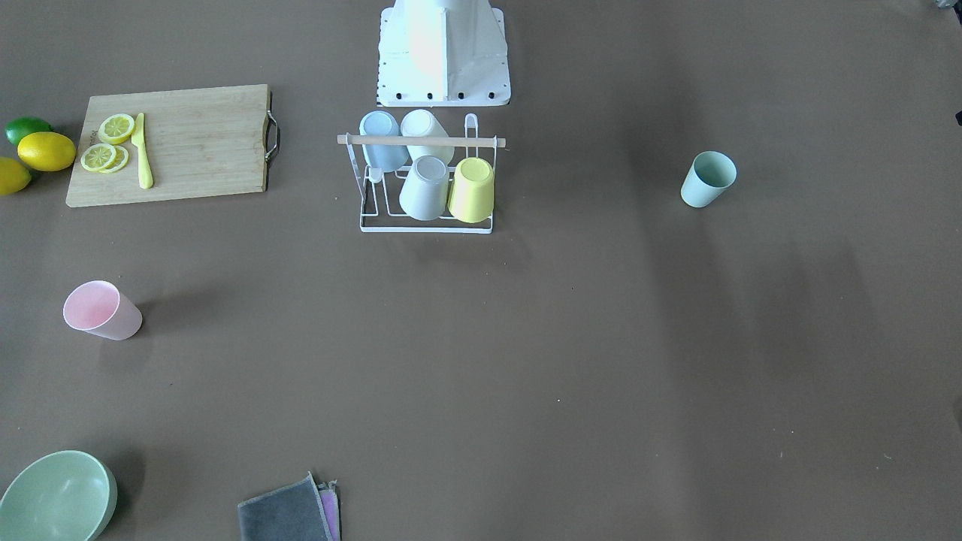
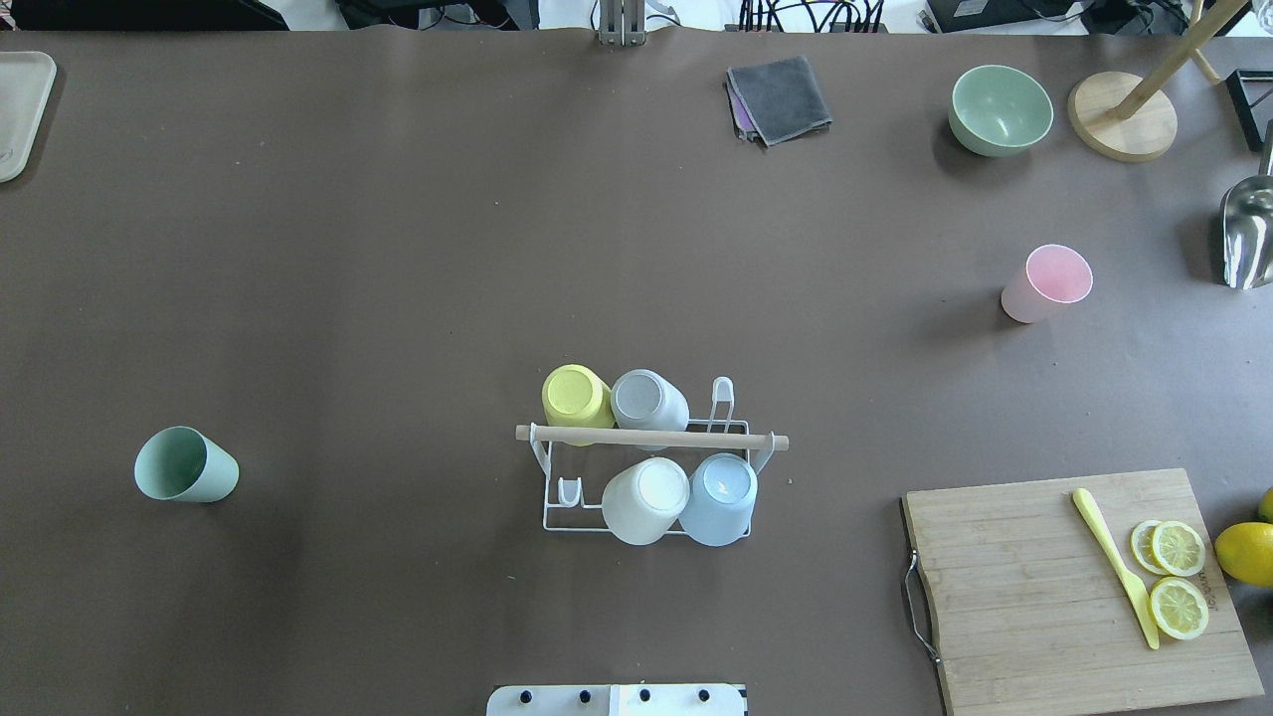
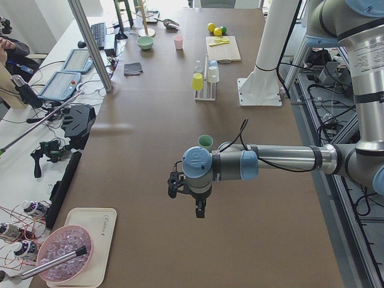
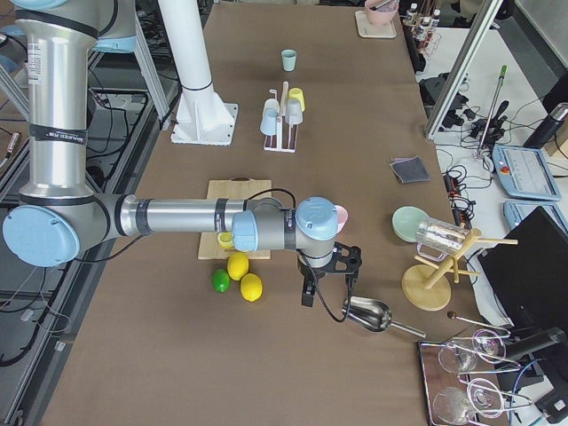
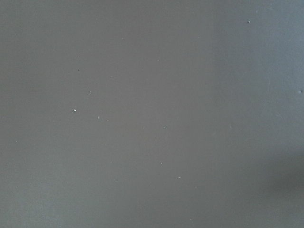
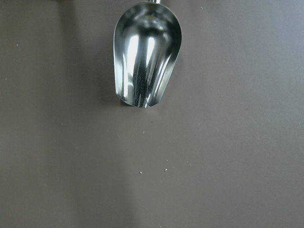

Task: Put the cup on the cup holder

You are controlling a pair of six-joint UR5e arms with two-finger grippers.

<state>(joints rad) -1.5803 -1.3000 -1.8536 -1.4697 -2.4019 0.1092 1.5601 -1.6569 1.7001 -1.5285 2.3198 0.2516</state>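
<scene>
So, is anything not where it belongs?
Two cups stand loose, far from the cup holder: the pink cup on the robot's right side, the green cup on its left. Nothing looks spilled or broken.

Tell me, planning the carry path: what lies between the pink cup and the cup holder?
Nothing; the overhead view shows bare table between pink cup and cup holder.

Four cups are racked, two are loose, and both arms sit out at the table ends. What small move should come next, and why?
Probably swing the left hand inward toward the green cup. It stands upright on that arm's side, apart from everything else, and the cup holder has a free prong at the end facing it.
</scene>
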